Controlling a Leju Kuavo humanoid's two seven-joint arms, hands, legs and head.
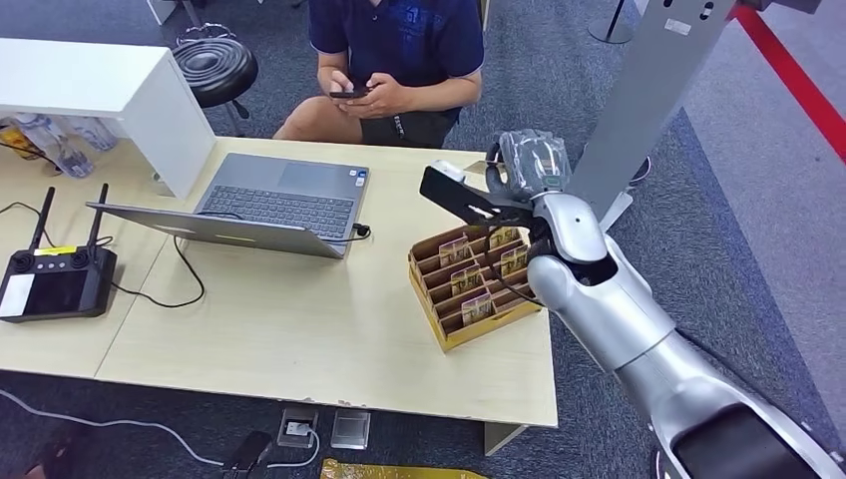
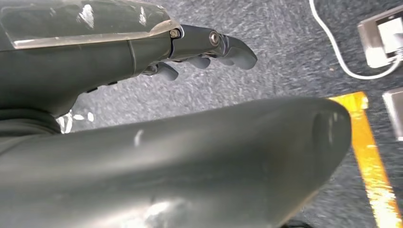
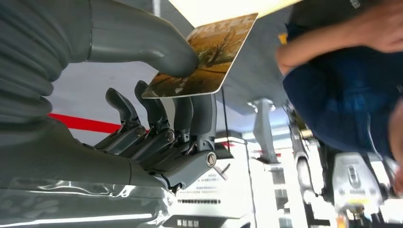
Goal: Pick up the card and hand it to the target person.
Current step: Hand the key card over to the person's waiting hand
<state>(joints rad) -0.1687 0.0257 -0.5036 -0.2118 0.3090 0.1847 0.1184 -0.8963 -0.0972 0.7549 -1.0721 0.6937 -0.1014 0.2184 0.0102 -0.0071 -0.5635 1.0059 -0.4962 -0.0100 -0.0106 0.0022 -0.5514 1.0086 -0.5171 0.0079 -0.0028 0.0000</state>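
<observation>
My right hand [image 1: 526, 170] is raised above the table's far right corner and pinches a card [image 1: 454, 197] that looks light brown from above. In the right wrist view the card [image 3: 209, 59] shows a brown and gold picture, pressed between the thumb [image 3: 142, 40] and the fingers [image 3: 190, 114]. A person in a dark blue shirt [image 1: 399, 35] sits across the table, holding a phone [image 1: 349, 94] in both hands. The card points toward the person. My left hand [image 2: 199, 52] hangs over the carpet, fingers curled, holding nothing.
A cardboard box [image 1: 471, 289] with several rows of cards sits under my right forearm. An open laptop [image 1: 269, 205] lies mid-table, a black controller [image 1: 55, 279] at the left, a white shelf [image 1: 110, 95] at the back left. A grey post [image 1: 653, 95] stands right of the table.
</observation>
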